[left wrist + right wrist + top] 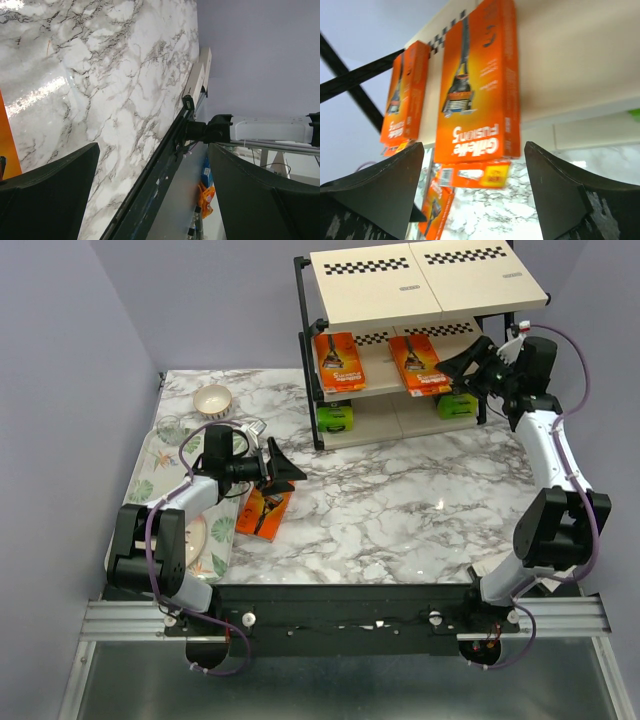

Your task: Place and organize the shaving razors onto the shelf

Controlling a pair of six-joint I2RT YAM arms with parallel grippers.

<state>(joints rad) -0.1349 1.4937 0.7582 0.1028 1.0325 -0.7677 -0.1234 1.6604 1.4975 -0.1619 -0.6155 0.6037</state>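
Note:
The shelf (430, 280) stands at the back right. Two orange razor packs lie on its middle board, one on the left (338, 362) and one on the right (418, 364). Green packs sit on the lowest board (335, 418) (456, 405). My right gripper (458, 368) is open at the right orange pack (477, 85), whose end hangs past the board's front edge between my spread fingers without touching them. A third orange pack (265, 512) lies on the table by the tray. My left gripper (290, 472) hovers open just above it, empty, and the pack's orange edge (7, 145) shows in the left wrist view.
A floral tray (160, 455) lies along the table's left side, with a small cream bowl (213, 400) behind it. The shelf's black frame post (308, 370) stands at the front left of the boards. Marble tabletop (400, 510) stretches between the arms and the shelf.

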